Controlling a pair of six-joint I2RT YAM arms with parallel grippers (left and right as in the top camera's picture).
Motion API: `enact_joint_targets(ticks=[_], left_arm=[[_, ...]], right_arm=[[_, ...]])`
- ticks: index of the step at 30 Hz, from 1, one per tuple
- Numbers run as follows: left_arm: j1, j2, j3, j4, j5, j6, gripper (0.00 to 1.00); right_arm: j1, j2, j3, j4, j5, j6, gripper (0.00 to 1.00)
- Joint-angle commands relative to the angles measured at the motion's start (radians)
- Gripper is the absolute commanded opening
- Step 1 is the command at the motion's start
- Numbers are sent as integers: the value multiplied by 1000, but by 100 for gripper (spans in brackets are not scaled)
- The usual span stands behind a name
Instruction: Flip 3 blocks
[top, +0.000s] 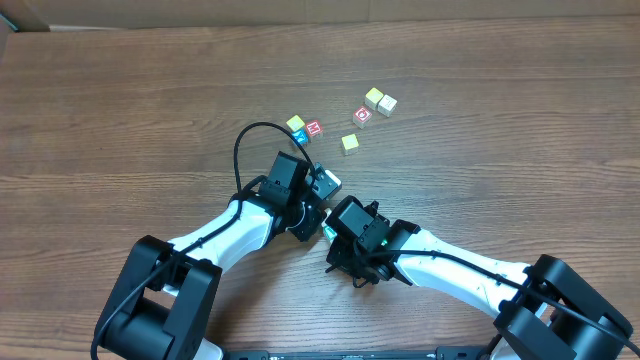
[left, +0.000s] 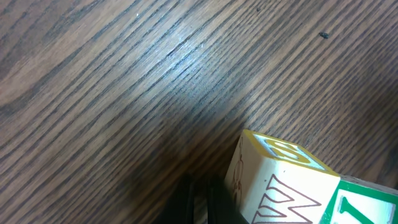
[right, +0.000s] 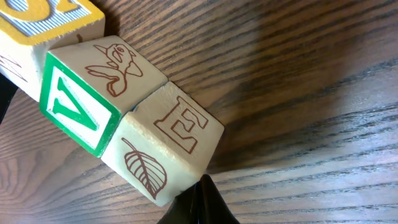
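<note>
Wood-grain table (top: 120, 100) bears three touching blocks (right: 81, 106), barely visible overhead between arms.

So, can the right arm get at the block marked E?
Probably yes: the E block lies right at the right gripper, whose jaws are shut, with nothing between; the V block touches its other side.

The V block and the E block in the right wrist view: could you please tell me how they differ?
The V block has a green-framed face with a green V; the E block shows only pale faces. The V block's top carries a red-brown bird-like drawing, the E block's a red-brown outlined E, with a leaf on its side. Both are pale cubes, touching side by side.
</note>
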Motion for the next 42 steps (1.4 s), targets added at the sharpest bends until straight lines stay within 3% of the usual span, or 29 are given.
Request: enact_joint_targets(ticks=[1,25,33,42], left_arm=[[-8,24,-21,-19,45,-15,4],[-8,24,-21,-18,49,-18,4],[-8,24,-21,-18,49,-19,4],[-8,24,-21,-18,50,-18,4]], right_arm=[[-7,-2,33,16,29,-16,4],[6,-2,33,32,51,-71,4],[16,-2,33,32,68,28,4],[16,-2,33,32,69,42,4]])
